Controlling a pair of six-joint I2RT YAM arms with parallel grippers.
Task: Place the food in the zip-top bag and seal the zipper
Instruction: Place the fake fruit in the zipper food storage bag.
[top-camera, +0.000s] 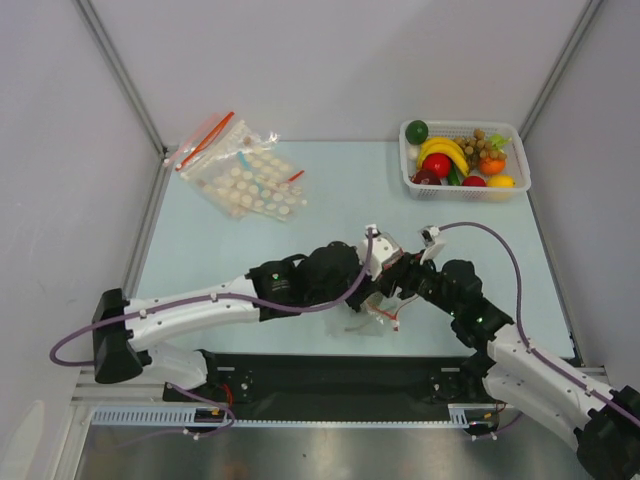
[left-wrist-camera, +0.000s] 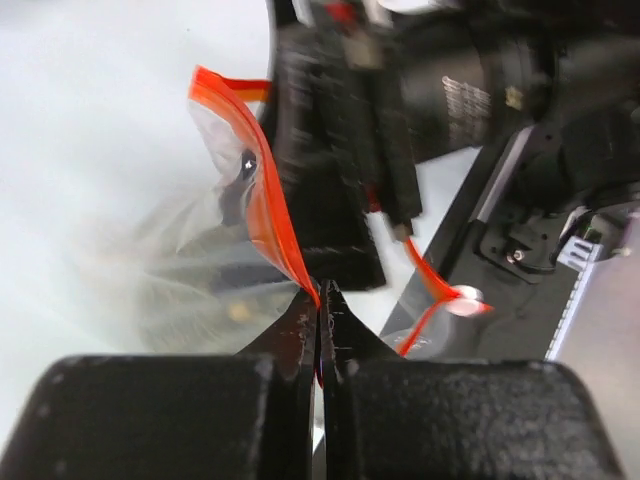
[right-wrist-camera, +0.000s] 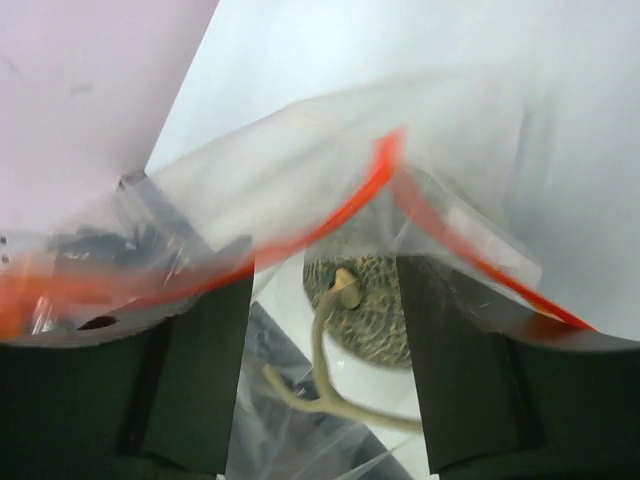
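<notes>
The zip-top bag (top-camera: 368, 318) lies crumpled near the table's front edge, between both grippers. My left gripper (left-wrist-camera: 320, 295) is shut on the red zipper (left-wrist-camera: 262, 190) at the bag's mouth; in the top view it (top-camera: 372, 290) points down at the bag. My right gripper (right-wrist-camera: 325, 285) is open, its fingers (right-wrist-camera: 205, 370) reaching into the bag's open mouth under the zipper (right-wrist-camera: 340, 215). The rough grey-green ball (right-wrist-camera: 375, 310) with a pale stem lies between the fingers, inside the bag. A dark green ball (top-camera: 417, 131), a shiny red fruit (top-camera: 436, 165) and a dark red piece (top-camera: 426, 178) sit in the basket.
A white basket (top-camera: 515, 135) at the back right also holds yellow bananas (top-camera: 445, 150) and a brown grape bunch (top-camera: 478, 145). Clear bags with pale discs (top-camera: 245, 175) lie at the back left. The two wrists are close together over the bag.
</notes>
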